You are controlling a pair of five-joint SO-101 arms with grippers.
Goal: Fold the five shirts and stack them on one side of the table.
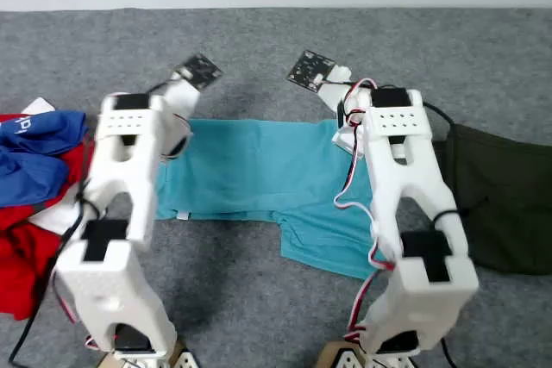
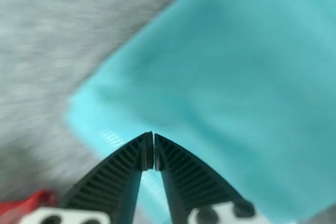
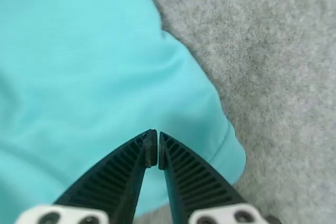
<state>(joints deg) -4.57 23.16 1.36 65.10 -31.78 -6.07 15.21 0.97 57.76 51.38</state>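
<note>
Left gripper (image 2: 153, 153) and right gripper (image 3: 157, 150) closed tight over teal shirt (image 1: 259, 170) corners, no cloth visibly pinched; risk: lifting catches one corner only, skewing the fold.

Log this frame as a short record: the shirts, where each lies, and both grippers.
teal shirt: folded in half lengthwise in the middle of the grey table
shirt heap: red, blue and white, at the left arm's side
dark shirt: at the right arm's side
left gripper: fingers shut, over a teal shirt corner
right gripper: fingers shut, over the teal shirt's edge
</note>
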